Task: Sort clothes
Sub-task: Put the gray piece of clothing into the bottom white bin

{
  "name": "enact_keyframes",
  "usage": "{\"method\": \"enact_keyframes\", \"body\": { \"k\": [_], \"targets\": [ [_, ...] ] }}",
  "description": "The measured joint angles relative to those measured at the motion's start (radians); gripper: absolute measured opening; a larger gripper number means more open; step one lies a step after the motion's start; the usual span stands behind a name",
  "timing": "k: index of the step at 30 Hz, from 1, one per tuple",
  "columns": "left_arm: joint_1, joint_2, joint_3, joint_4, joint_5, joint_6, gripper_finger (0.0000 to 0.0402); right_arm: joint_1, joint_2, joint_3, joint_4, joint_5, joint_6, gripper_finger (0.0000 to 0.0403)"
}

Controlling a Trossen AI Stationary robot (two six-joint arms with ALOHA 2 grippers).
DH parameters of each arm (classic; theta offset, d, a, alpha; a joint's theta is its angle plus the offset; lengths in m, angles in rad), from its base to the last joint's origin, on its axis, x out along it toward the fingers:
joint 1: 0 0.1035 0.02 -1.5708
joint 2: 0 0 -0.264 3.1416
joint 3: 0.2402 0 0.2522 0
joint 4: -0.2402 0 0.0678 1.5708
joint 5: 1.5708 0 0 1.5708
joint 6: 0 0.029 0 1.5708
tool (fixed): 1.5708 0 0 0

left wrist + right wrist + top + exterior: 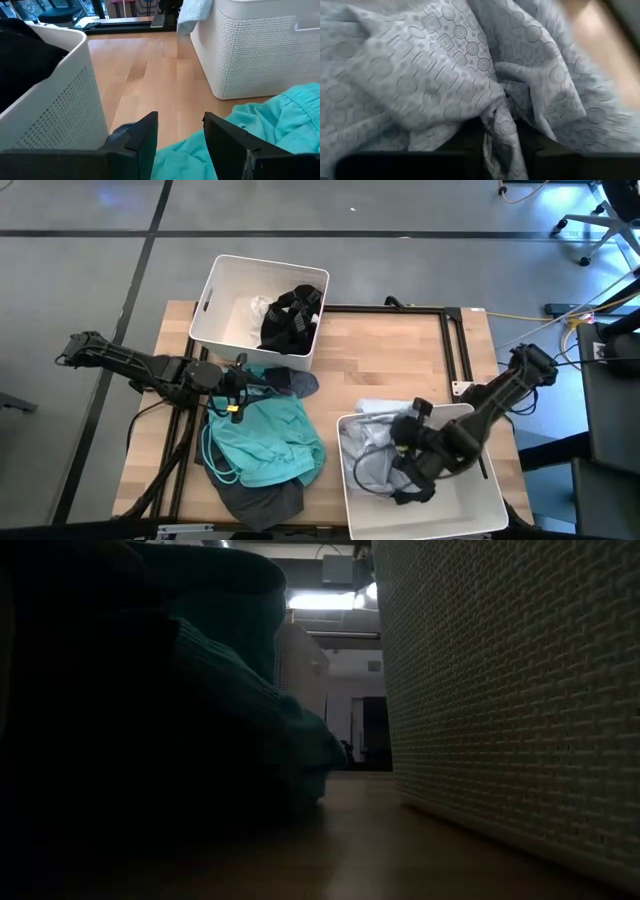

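The left claw [238, 387] hung low over the wooden counter [390, 360], its two fingers [142, 137] spread apart and holding nothing. Directly beneath and just ahead of it lay the teal garment [262, 440], its crumpled edge showing between the fingers in the left wrist view [260, 125]. A dark grey garment [258, 502] stuck out from under the teal one on the side away from the claw, and a small grey-blue piece [292, 383] lay just beside the claw, next to the rear bin [225, 285]. That white bin stood close to the claw's one side and held black clothes [290, 318] and a bit of white lacy fabric [258, 307].

The right claw [408, 470] was down inside the front bin [470, 505], at the counter's other end, well apart from the left claw. Its fingers were clenched on the pale grey-blue garment [445, 70], a fold of the patterned cloth pinched between them in the right wrist view. The rest of that garment [368, 445] was bunched around the claw inside the bin, with a separate plain light-blue cloth draped over the bin's rim.

In the low view the teal garment [230, 710] rose on one side and the textured bin wall [510, 690] on the other.
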Motion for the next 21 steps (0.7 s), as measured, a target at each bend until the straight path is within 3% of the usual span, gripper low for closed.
{"method": "enact_keyframes", "body": {
  "k": [9,12,15,21],
  "targets": [
    [0.000,0.000,0.000,0.000,0.000,-0.002,0.0147,-0.092,0.000,0.155,-0.032,-0.453,0.019,0.0183],
    [0.000,0.000,0.000,0.000,0.000,-0.003,0.0147,-0.102,0.000,0.264,-0.074,-0.498,0.043,0.0201],
    [0.000,0.000,0.000,0.000,0.000,-0.003,0.0147,-0.102,0.000,0.375,-0.120,-0.410,-0.011,0.0206],
    [0.000,0.000,0.000,0.000,0.000,0.003,0.0147,-0.102,-0.003,0.452,-0.163,0.001,-0.283,0.0199]
  ]
}}
